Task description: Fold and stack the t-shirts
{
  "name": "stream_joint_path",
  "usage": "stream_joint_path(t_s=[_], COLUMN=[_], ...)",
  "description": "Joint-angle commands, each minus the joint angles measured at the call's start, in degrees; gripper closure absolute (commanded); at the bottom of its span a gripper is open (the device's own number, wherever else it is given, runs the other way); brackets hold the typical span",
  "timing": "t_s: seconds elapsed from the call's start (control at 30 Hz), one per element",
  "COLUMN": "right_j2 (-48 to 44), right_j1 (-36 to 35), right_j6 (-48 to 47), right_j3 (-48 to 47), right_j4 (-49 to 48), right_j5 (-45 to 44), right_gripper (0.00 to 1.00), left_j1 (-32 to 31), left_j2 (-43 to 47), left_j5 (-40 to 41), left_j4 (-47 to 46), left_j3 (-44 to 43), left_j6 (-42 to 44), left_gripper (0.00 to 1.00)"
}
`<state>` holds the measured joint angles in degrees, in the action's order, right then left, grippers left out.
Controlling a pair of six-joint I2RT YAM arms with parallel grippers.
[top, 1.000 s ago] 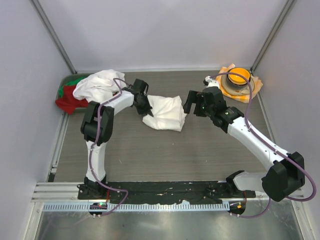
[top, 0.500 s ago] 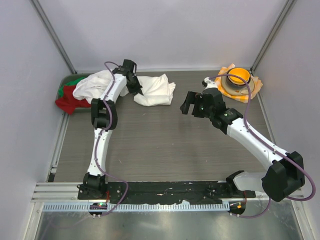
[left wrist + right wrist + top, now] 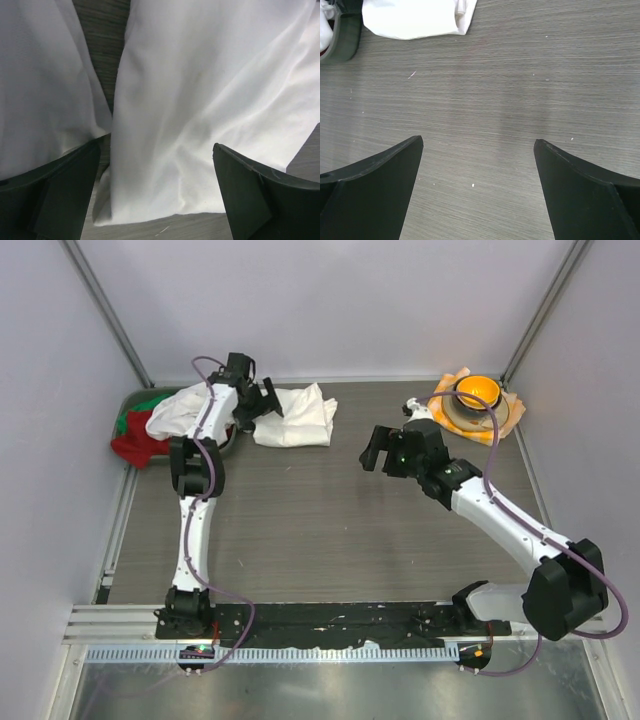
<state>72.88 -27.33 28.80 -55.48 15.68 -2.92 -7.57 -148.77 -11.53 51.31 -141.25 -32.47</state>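
A folded white t-shirt (image 3: 297,418) lies at the back of the table, just right of the bin. My left gripper (image 3: 267,407) stands open at its left edge, holding nothing. In the left wrist view my left gripper (image 3: 157,150) has its fingers spread wide above this folded t-shirt (image 3: 215,95), and a second white t-shirt (image 3: 40,100) shows to the left. That crumpled t-shirt (image 3: 187,408) is heaped on the bin. My right gripper (image 3: 376,448) hovers open over bare table, also seen as the right gripper (image 3: 478,145) in its wrist view, with the folded t-shirt (image 3: 415,17) ahead.
A green bin (image 3: 128,400) at the back left holds red and green garments (image 3: 135,440). An orange bowl (image 3: 476,392) sits on a checked cloth (image 3: 510,410) at the back right. Walls close in the back and both sides.
My left arm stretched toward the back left, carrying the folded t-shirt next to the bin, then opened and let it go. The right gripper barely shifted.
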Motion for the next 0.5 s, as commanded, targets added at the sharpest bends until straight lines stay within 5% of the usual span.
stream_joint_path(t_s=[0.0,0.47], right_j2=[2.78,8.07], right_j1=[-0.7,-1.5], right_j6=[0.2,-0.93], right_j3=[-3.04,-10.16], right_j4=[-0.31,4.7], right_j5=[-5.23,-19.93], right_gripper=[0.0,0.0], left_j1=[0.37,-2.09], left_j2=[8.13,47.12], left_j5=[3.43,17.94], left_j4=[2.3,10.04], left_j3=[3.08,28.65], left_j6=[1.35,1.27], left_gripper=[0.0,0.0])
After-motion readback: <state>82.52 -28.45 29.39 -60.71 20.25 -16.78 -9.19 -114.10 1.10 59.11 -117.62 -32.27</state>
